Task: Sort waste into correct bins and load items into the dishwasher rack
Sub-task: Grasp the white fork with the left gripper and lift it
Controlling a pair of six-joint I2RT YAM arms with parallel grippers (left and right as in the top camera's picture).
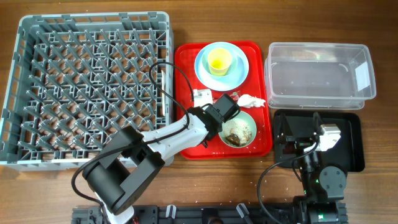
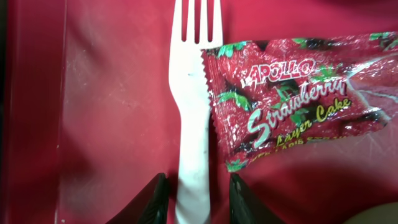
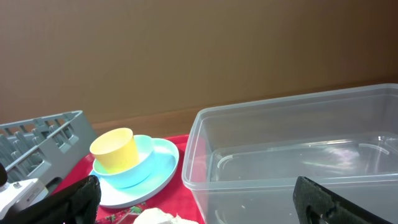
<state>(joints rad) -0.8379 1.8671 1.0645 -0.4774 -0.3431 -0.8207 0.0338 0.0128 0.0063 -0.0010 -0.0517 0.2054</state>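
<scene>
- Left wrist view: the left jaws stand slightly parted, one on either side of the white fork's (image 2: 193, 93) handle. A sliver of gap seems to show on each side, so they are not pinching it.
- The fork lies flat on the red tray (image 2: 112, 112), touching the red wrapper's (image 2: 292, 93) serrated edge.
- Right wrist view: the right jaws are spread wide, holding nothing, facing the clear tub (image 3: 205, 155).
- Overhead: the dishwasher rack (image 1: 93, 18) stands on the worktop (image 1: 186, 25) left of the red tray.

overhead: top-down, far, tray (image 1: 258, 78) centred | left wrist: top-down, tight on tray | right wrist: level, beside tray, facing tub (image 3: 280, 146) | shared: tray
</scene>
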